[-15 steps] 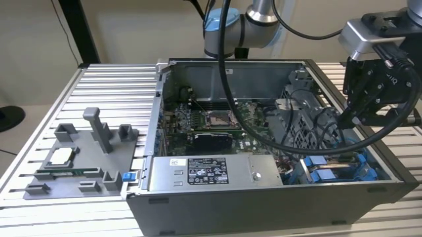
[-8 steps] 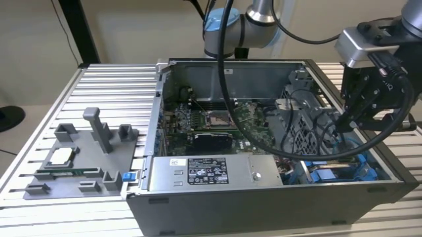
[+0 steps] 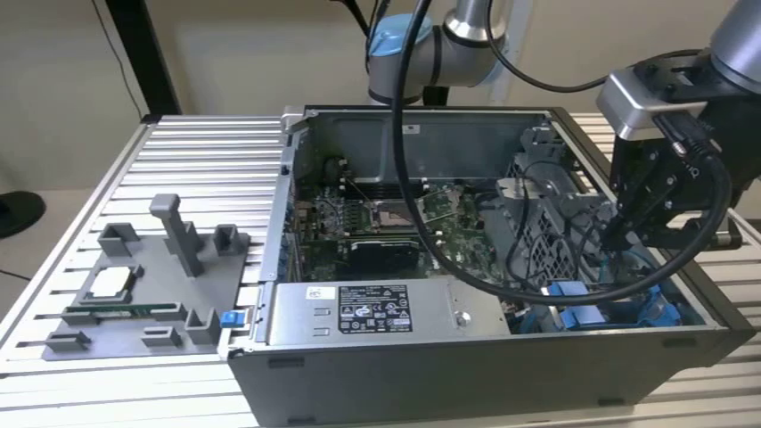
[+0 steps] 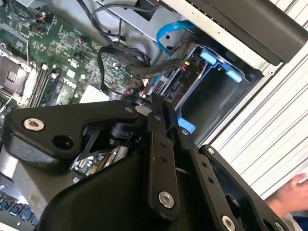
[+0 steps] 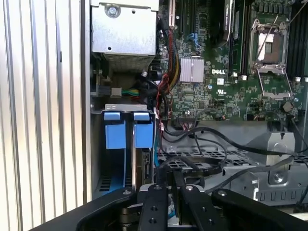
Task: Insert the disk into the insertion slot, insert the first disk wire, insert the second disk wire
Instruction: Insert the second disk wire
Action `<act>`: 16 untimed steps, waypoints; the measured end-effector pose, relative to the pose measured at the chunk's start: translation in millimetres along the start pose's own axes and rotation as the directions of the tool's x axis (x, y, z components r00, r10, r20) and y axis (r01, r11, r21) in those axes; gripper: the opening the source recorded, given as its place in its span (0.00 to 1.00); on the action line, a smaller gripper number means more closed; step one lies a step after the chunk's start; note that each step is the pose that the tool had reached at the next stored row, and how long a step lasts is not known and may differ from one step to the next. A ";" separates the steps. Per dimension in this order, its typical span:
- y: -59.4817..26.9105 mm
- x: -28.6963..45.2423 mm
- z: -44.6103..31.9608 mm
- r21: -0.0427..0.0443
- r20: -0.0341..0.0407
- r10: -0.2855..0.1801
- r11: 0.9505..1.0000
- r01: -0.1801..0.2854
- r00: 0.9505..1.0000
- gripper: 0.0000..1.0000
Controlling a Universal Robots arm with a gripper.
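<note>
Table [image 3: 178, 143] of ribbed aluminium carries my open computer case [image 3: 476, 357]. Inside its front corner sits the insertion slot [image 5: 127, 144], blue tabs showing, the disk [image 5: 144, 168] edge-on inside. My gripper [image 4: 161, 113] hangs just above, fingers [image 5: 159, 207] narrow, pinching a black wire [image 4: 144, 67].

One computer case [image 3: 476, 357], open-topped, stands on one slatted table [image 3: 119, 178], with one grey fixture plate [image 3: 143, 294] beside it on the exterior view's left. Inside the case: one motherboard [image 3: 380, 223], one power-supply box [image 3: 380, 312], one perforated cage [image 5: 231, 163], and one drive bay [image 5: 126, 139] carrying two blue tabs [image 5: 111, 116] side by side in the first wrist view. One robot arm [image 3: 452, 36] with one gripper [image 3: 630, 236] hangs over the case, and one blue flat cable [image 4: 168, 31] is counted in the second wrist view.
</note>
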State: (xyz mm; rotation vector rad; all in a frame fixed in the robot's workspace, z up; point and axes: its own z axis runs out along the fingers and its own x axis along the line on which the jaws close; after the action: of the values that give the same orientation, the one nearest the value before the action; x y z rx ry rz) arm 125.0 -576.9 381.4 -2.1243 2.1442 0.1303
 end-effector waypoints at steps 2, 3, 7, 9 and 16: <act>0.0 0.2 1.5 0.000 -0.012 0.000 1.000 0.000 1.000 0.00; 0.0 0.3 2.2 0.000 -0.018 0.000 1.000 0.001 1.000 0.00; 0.0 0.4 2.4 0.000 -0.023 -0.001 1.000 0.001 1.000 0.00; 0.0 0.4 2.5 0.000 -0.023 -0.001 1.000 0.001 1.000 0.00; 0.0 0.7 4.3 0.000 -0.027 -0.001 1.000 0.001 1.000 0.00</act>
State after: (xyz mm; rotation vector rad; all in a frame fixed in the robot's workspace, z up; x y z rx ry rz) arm 125.1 -576.9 377.1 -2.1388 2.1580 0.1020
